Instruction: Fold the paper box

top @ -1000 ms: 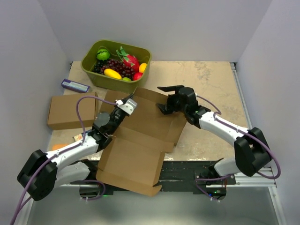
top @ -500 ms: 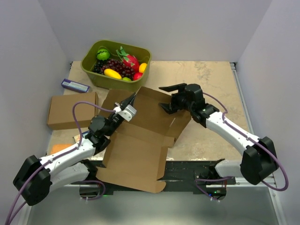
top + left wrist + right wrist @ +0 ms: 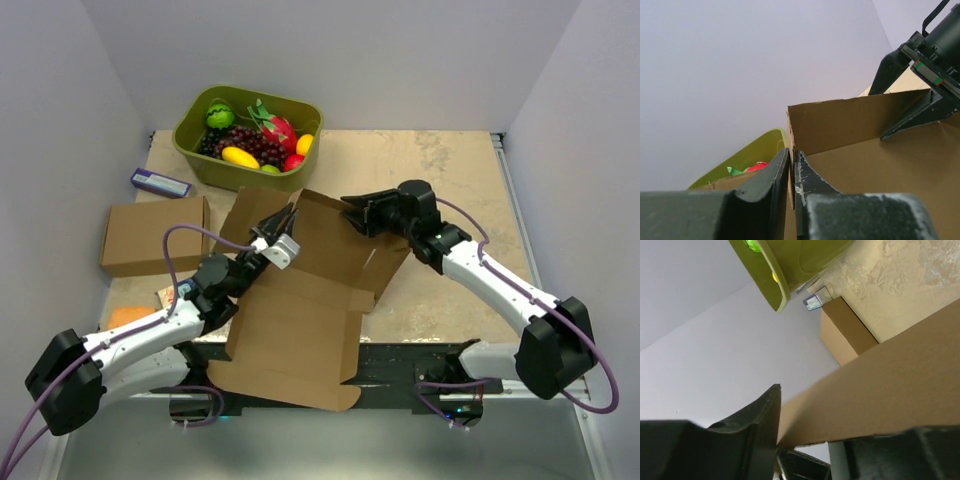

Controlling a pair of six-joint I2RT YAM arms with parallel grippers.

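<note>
Beige marbled tabletop [image 3: 450, 170] under us, with the brown die-cut cardboard paper box [image 3: 300, 330] half-raised. Our left gripper [image 3: 288, 216] pinches its wall edge. Our right gripper [image 3: 354, 213] straddles the next flap, jaws apart. Light, springy board probably, so we'd grab near creases.

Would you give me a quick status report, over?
Left pincer shut on paper box flap. Right pincer astride far wall, grip unclear. Fruit tub close behind box.

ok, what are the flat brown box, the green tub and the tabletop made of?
Flat brown die-cut box: thin matte cardboard, creased folds, raw cut edges. Olive-green rectangular tub: probably moulded plastic, smooth, slight sheen, rounded rim. Beige mottled tabletop: stone-look; real stone or laminate, cannot tell.
</note>
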